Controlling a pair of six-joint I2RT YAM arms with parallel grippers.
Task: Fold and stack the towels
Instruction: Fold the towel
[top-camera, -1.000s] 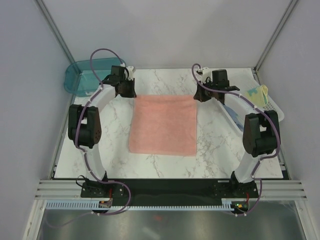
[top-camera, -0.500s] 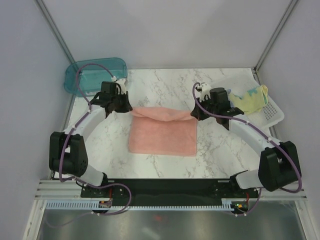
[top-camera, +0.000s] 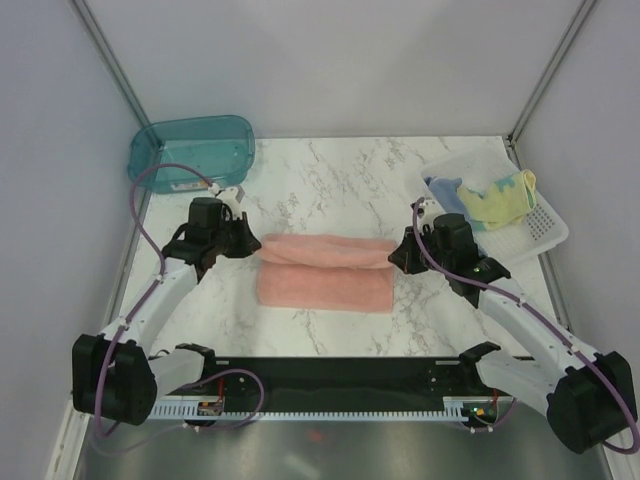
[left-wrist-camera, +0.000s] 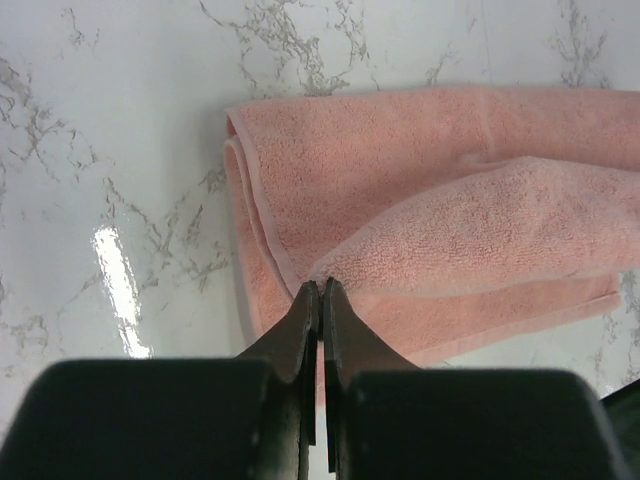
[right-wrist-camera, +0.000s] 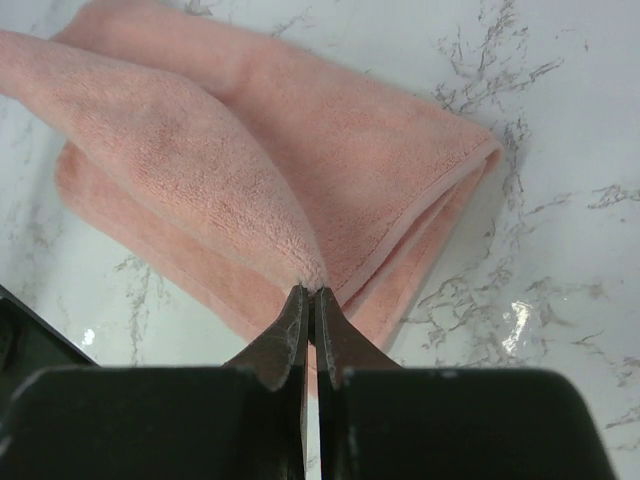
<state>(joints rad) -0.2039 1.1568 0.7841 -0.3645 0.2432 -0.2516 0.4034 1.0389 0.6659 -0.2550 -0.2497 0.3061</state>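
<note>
The salmon-pink towel (top-camera: 325, 270) lies mid-table, its far half lifted and carried forward over the near half. My left gripper (top-camera: 248, 245) is shut on the towel's left far corner (left-wrist-camera: 330, 268). My right gripper (top-camera: 396, 255) is shut on the right far corner (right-wrist-camera: 310, 268). In both wrist views the jaws pinch a raised fold of pink towel (left-wrist-camera: 460, 220) (right-wrist-camera: 180, 140) above the flat layer. A pale yellow towel (top-camera: 495, 197) and a light blue towel (top-camera: 443, 189) sit crumpled in the white basket (top-camera: 540, 235).
A teal plastic bin (top-camera: 190, 150) stands at the back left corner. The white basket sits at the right edge of the marble table (top-camera: 340, 175). Grey walls close in on both sides.
Both grippers have pulled the towel's far edge toward the near side, folding it over; the arms have drawn back from the far part of the table.
</note>
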